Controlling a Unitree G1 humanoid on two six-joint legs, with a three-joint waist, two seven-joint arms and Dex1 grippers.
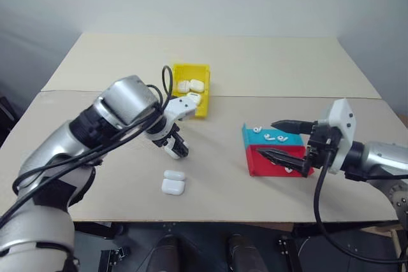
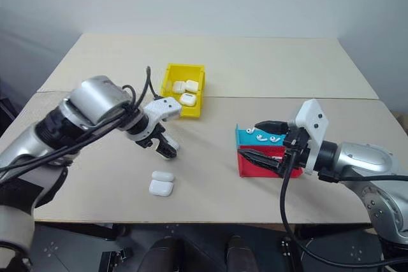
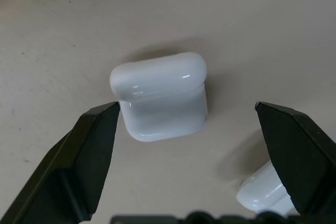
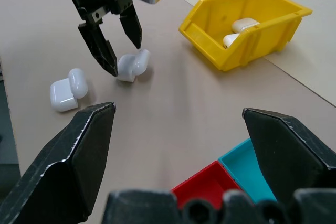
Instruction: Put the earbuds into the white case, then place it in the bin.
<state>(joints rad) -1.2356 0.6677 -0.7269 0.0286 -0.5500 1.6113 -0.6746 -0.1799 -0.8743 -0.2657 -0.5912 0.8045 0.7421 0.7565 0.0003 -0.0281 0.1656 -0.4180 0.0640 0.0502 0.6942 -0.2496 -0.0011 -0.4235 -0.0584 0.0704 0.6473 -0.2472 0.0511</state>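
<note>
Surface carries all of it. Yellow bin sits far side w/ 3 shut cases inside, presumably done. Teal-and-red tray on the right holds abt 5 earbuds, kept within reach of the right gripper, jaws released, empty, just above the tray. Left gripper points down, jaws spread wide, straddling an open white case, not grasping; likely lining up a pick. 2 open cases on surface; other lies nearby.
</note>
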